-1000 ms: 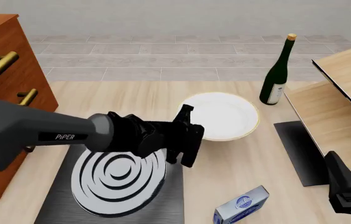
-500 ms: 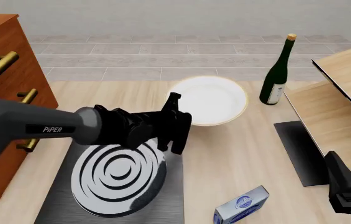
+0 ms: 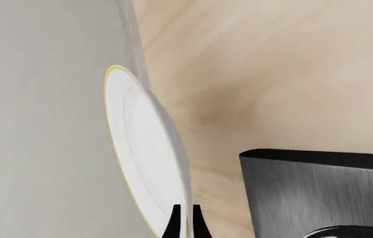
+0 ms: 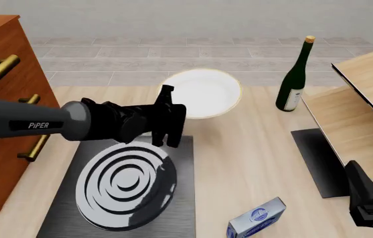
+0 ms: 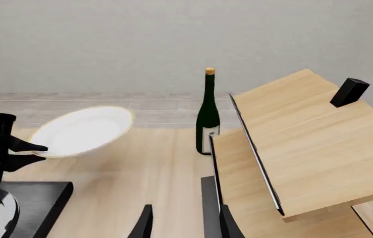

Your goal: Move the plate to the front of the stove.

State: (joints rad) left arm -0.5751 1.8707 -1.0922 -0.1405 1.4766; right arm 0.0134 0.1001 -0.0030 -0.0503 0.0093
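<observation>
Your left hand (image 4: 170, 118) grips the plate (image 4: 203, 94) by its rim, lifted off the counter (image 4: 252, 158) beyond the stove (image 4: 123, 186); setting it down remains.

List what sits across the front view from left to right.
Wooden drawer cabinet → stove → plate → blue box → wine bottle → black mat → wooden shelf.

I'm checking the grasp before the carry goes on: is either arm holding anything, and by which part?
The left gripper holds the plate by its rim, at the edge nearest the arm, lifted and tilted. The right gripper holds nothing.
</observation>
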